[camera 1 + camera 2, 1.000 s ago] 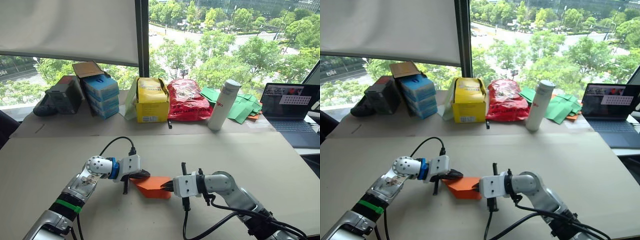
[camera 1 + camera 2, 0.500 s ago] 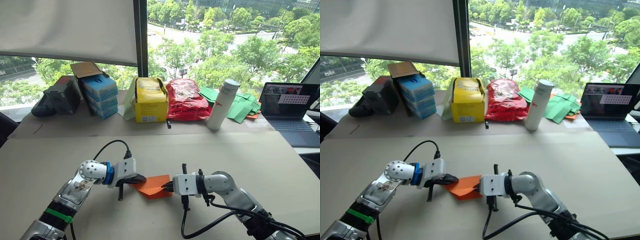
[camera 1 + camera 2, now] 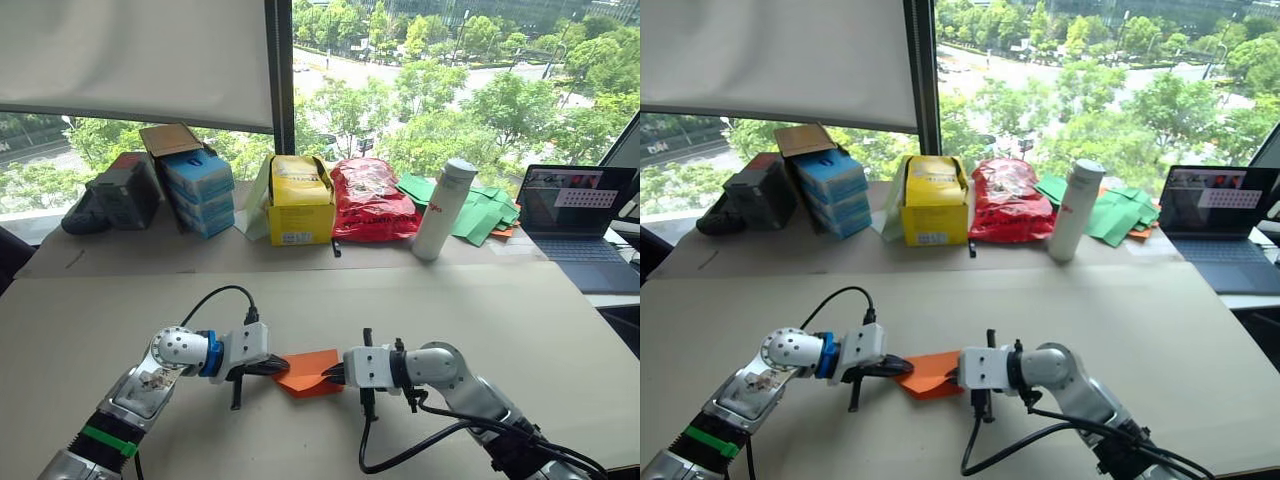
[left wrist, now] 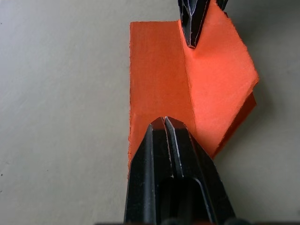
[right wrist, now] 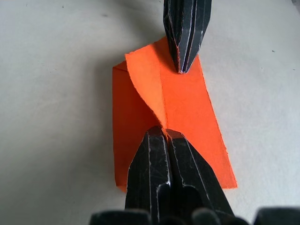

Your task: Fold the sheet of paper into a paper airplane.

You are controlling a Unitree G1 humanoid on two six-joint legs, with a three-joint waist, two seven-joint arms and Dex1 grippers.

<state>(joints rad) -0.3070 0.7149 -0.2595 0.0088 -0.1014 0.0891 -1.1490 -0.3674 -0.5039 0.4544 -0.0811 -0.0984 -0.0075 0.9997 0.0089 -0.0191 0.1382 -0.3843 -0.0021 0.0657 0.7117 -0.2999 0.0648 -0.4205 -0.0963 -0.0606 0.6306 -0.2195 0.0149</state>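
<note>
The sheet of paper [image 3: 309, 372] lies partly folded on the near part of the table [image 3: 480, 300], between the two arms — an orange shape with one flap lapped over the other and a crease running along its length. The left gripper [image 3: 281, 368] comes in from the left with its two black fingers pressed together, the tips resting on the paper's left edge. The right gripper [image 3: 329, 375] meets it from the opposite side, fingers likewise closed, the tips at the edge of the raised flap; whether it pinches that flap or only presses on it I cannot tell.

Along the far edge, by the window, stand a stack of blue boxes [image 3: 203, 190], a yellow box [image 3: 304, 201], a red bag [image 3: 374, 201], a white bottle [image 3: 447, 209] and green paper sheets [image 3: 486, 212] — with a laptop [image 3: 581, 228] open at the right.
</note>
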